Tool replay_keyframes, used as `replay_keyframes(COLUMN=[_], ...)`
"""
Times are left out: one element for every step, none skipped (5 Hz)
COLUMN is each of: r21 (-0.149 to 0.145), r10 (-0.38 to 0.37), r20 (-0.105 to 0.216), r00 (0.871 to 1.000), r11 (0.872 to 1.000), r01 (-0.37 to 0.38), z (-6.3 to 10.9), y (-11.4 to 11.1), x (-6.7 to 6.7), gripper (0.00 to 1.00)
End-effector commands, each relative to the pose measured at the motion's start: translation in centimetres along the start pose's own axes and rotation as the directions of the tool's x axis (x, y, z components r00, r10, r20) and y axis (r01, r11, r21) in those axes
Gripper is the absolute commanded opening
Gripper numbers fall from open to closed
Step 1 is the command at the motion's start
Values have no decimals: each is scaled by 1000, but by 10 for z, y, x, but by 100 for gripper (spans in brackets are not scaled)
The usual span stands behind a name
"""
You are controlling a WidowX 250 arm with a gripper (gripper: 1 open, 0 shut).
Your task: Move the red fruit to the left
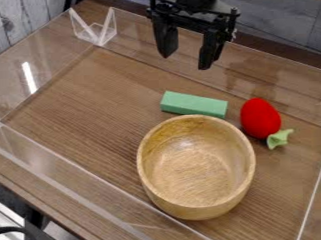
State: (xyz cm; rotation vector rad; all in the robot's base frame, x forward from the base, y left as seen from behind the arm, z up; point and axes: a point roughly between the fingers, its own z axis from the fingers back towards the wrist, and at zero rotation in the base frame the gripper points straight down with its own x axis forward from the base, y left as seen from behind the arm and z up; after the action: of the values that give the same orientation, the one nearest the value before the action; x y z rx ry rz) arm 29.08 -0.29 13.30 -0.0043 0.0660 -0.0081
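Prob a lab or robotics workspace, tho the tight view from above can't settle which. Signs of it: a black jointed metal robot gripper (189,48) over a brown wood-grain tabletop w/ plank lines (83,110), black cables & dark hardware (24,236) at the lower L corner, a clear angular stand near the top L, + a few simple objs set out on the wood, incl a round tan wooden bowl (195,169)
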Motion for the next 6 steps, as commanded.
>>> replay_keyframes(r21=[-5,-18,-25,-29,-31,-20], r10=[9,19,32,26,55,75], r20=[-30,-39,-28,-20,-9,-13], r00=[999,999,999,999,998,997], r11=[1000,1000,999,999,998,997], r01=[-10,-20,-33,-26,-55,-76], z=[-11,-22,-27,-33,-39,-48], y=[-5,-35,-69,-99,-112,-115], x=[-1,4,14,23,29,34], gripper=[100,100,100,100,100,100])
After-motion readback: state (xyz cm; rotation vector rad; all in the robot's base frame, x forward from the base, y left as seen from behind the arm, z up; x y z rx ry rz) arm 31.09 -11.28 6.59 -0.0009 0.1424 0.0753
